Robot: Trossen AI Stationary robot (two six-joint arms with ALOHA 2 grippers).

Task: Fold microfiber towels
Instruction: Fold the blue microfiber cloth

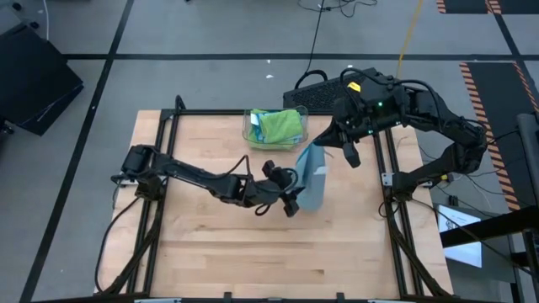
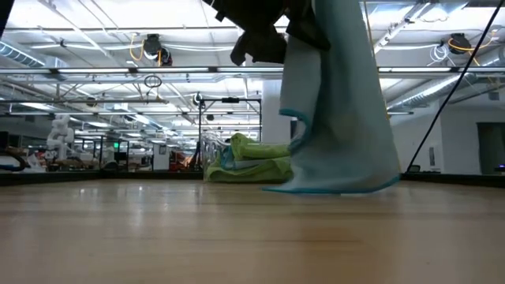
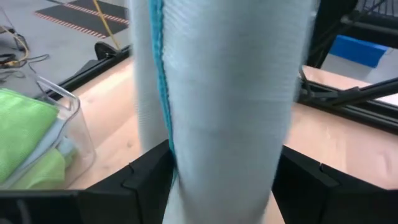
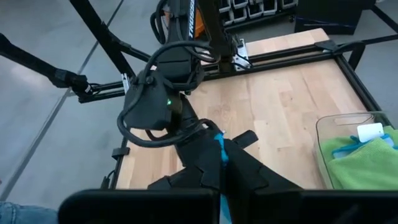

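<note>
High view: a wooden table [image 1: 253,244] with a black frame, seen at a slant from above. At the left, the left arm [image 1: 194,175] reaches across the tabletop toward the middle, ending in the left gripper [image 1: 295,204] beside the lower part of a hanging light blue towel [image 1: 312,178]. Behind the middle of the table stands a clear plastic bin [image 1: 250,130] holding a lime green towel [image 1: 280,124] on top of other folded cloth. To the right, the right arm [image 1: 455,139] bends in from the table's right side, and the right gripper [image 1: 322,145] sits at the top of the blue towel, which hangs from it down to the table.

Low view: the blue towel [image 2: 339,102] hangs as a long vertical drape, its lower hem touching the wood; the green towels [image 2: 256,162] lie stacked behind it, to its left.

Left wrist view: the blue towel [image 3: 224,106] fills the middle of the picture and passes between the two dark fingers [image 3: 149,180], which stand wide apart on either side of it; whether they press on the cloth cannot be told. The bin [image 3: 71,115] with a green towel [image 3: 22,127] sits off to the side.

Right wrist view: the right gripper's fingers [image 4: 205,162] are pinched fully together on the teal-stitched edge of the blue towel [image 4: 219,146]. The left arm's wrist [image 4: 158,99] shows just beyond them, and the bin [image 4: 336,124] stands nearby.
</note>
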